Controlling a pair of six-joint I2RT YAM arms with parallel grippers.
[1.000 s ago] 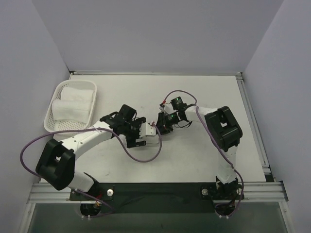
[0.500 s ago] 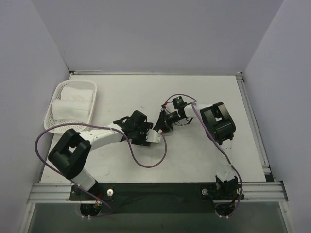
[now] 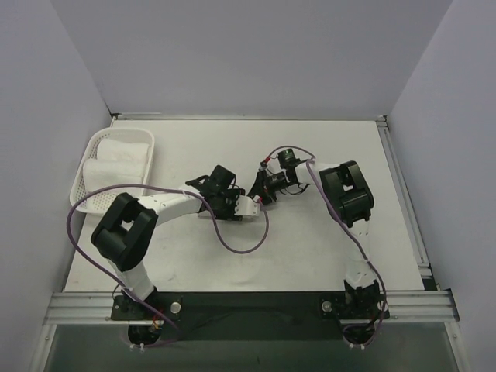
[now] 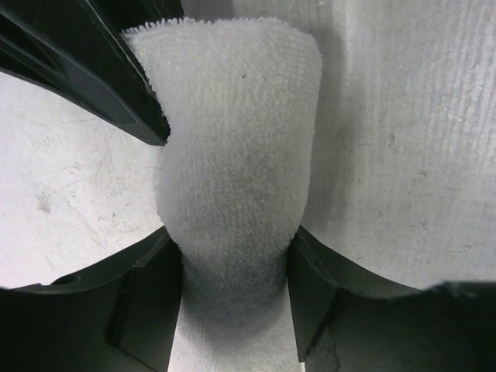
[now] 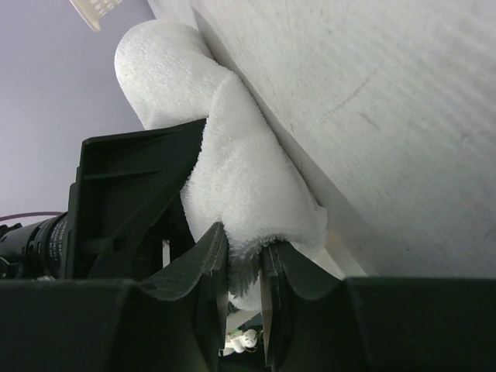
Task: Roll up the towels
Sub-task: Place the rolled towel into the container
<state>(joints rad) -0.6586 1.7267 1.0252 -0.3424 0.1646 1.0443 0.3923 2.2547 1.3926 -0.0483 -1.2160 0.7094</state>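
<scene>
Towel: a white terry-cloth towel [image 4: 232, 178], wound into a short fat roll, lies on the pale table [image 3: 325, 147] midway between the two arms, gripped from both sides.
Left gripper: the left gripper [image 4: 232, 240] straddles the roll, its jaws partway open with a finger pressed into each flank (the roll narrows to a waist there).
Right gripper: the right gripper [image 5: 244, 252] has its jaws almost together, nipping a thin loose edge of the same towel at the roll's end.
Basket: a white plastic lattice basket [image 3: 91, 139] sits well apart at the far left, holding two more rolled white towels [image 3: 116, 164] side by side.
Done: by my reading, two towels are finished and stowed, and this third one looks fully rolled.
Left: probably only to carry this roll over to the basket without letting it unwind.
</scene>
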